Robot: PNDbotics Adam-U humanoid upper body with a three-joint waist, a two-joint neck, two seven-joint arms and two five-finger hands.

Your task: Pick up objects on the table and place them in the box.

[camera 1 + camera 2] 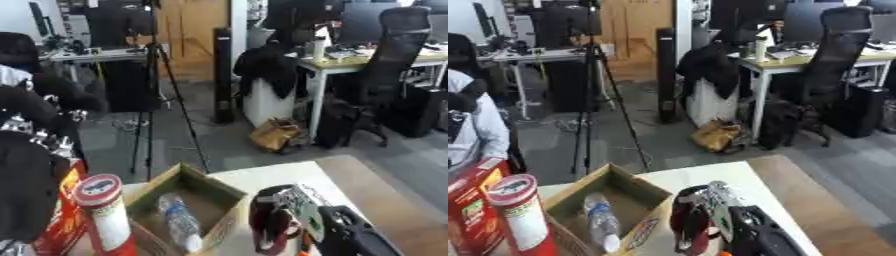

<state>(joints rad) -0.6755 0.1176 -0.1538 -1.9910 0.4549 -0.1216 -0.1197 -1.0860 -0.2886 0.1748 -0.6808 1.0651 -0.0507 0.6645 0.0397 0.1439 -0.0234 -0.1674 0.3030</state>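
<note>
Right robot hand beside open box

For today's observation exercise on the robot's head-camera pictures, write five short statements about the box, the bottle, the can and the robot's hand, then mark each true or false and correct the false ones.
1. A clear plastic bottle lies inside the cardboard box. True.
2. The box is closed. False: its flaps are open.
3. The tall red-lidded can stands upright to the left of the box. True.
4. The can is inside the box. False: it stands outside, beside the box.
5. The right hand shows at the lower right, beside the box. True.
</note>
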